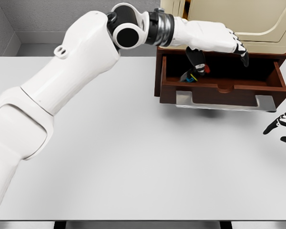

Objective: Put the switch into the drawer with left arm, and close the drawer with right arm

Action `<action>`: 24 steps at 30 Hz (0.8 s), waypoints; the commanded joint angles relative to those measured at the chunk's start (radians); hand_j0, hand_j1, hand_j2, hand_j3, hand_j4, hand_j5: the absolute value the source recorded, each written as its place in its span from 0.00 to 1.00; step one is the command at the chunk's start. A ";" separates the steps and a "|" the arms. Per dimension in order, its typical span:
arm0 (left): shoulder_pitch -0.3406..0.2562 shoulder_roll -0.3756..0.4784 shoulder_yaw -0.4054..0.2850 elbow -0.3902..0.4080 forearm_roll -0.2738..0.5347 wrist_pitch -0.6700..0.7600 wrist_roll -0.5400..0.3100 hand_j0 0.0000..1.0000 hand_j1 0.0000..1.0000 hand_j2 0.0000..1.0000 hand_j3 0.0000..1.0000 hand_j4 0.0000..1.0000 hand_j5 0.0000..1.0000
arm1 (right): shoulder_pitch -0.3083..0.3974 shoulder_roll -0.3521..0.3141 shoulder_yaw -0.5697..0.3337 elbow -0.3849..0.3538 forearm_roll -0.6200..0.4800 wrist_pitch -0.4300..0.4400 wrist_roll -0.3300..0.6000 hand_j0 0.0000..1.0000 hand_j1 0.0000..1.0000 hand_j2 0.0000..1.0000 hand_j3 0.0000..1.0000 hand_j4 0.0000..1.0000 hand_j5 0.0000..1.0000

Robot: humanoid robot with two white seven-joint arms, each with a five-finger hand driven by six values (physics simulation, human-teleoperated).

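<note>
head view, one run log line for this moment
left hand: open over drawer | switch: in drawer | drawer: open | right hand: right edge

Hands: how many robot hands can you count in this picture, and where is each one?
2. The left hand reaches over the open drawer; the right hand shows partly at the right edge.

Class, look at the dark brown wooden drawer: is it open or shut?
Open. The dark brown wooden drawer is pulled out over the white table, its inside showing, with the left hand above it.
</note>
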 commanded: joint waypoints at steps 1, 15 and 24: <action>0.002 -0.003 0.002 0.006 -0.003 0.003 0.001 0.80 0.80 0.80 0.80 0.80 0.80 | 0.000 -0.001 -0.001 0.000 -0.007 0.003 0.000 0.60 0.60 0.60 0.60 0.60 0.60; 0.023 -0.003 -0.008 -0.009 -0.020 0.003 0.004 0.80 0.80 0.80 0.80 0.80 0.80 | 0.005 -0.001 0.004 0.000 -0.007 0.003 0.000 0.61 0.61 0.61 0.61 0.61 0.61; -0.034 -0.003 -0.009 0.034 -0.029 0.003 0.007 0.80 0.80 0.80 0.80 0.80 0.80 | 0.006 -0.001 0.006 0.000 -0.007 0.003 0.000 0.61 0.61 0.61 0.61 0.61 0.61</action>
